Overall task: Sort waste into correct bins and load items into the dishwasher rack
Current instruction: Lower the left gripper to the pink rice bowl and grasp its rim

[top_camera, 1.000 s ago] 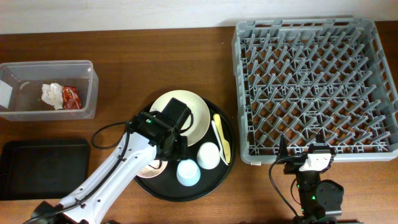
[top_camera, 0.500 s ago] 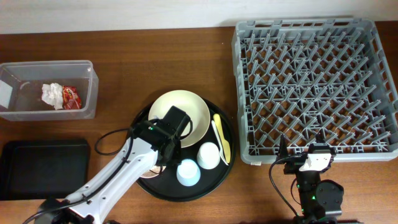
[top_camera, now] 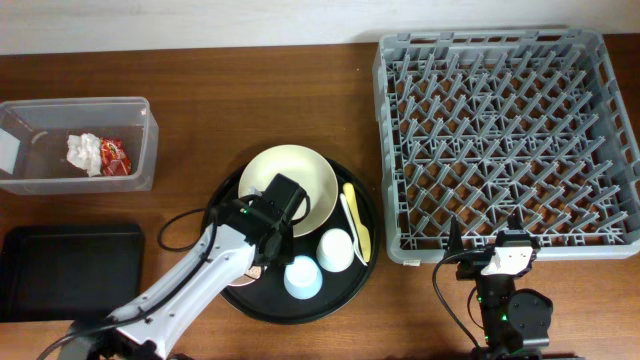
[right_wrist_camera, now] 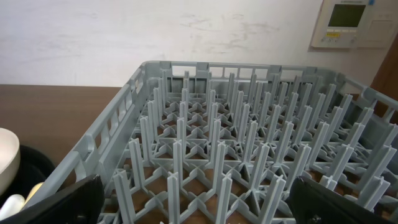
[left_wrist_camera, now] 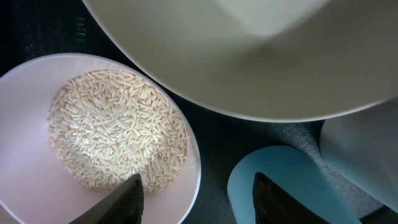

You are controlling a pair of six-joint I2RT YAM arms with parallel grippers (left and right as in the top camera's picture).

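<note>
- The left arm [top_camera: 190,280] has come down toward the table, a little with every picture.
- Its wrist head, which lay over the middle of the plate [top_camera: 305,175] before, now sits over the plate's near left edge, so more of the plate shows.
- The left gripper [left_wrist_camera: 199,199] has come down over the bowl [left_wrist_camera: 37,155] of rice [left_wrist_camera: 112,130]; its fingers are apart, one above the bowl's rim.
- From overhead, the bowl showed beside the arm earlier; now the arm covers nearly all of it.
- The cable [top_camera: 172,232] loop beside the arm has shifted a little toward the tray.
</note>
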